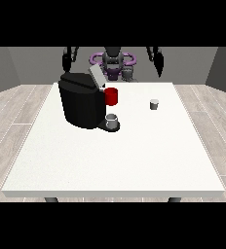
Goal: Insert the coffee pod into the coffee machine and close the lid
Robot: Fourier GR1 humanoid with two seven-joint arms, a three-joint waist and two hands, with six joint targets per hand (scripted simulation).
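One coffee pod [154, 104] stands upright on the white table [110, 165], right of the frame's centre, its short axis vertical and its flat top facing up. It touches nothing, with bare tabletop all round it and a wide strip between it and the table's right edge.

One black coffee machine [82, 99] sits left of centre in the upper half of the table, its grey lid [96, 76] tilted up and back, leaving the top open. A red part [112, 96] shows at the machine's right side, and one grey cup [112, 121] stands on the machine's base just below it. The pod is well apart from the machine, to its right.

Two hands are raised above the table's far edge: the hand at the view's left [66, 60] and the hand at the view's right [158, 65]. Both hold nothing; I cannot tell how their fingers lie. The whole near half of the table is open.
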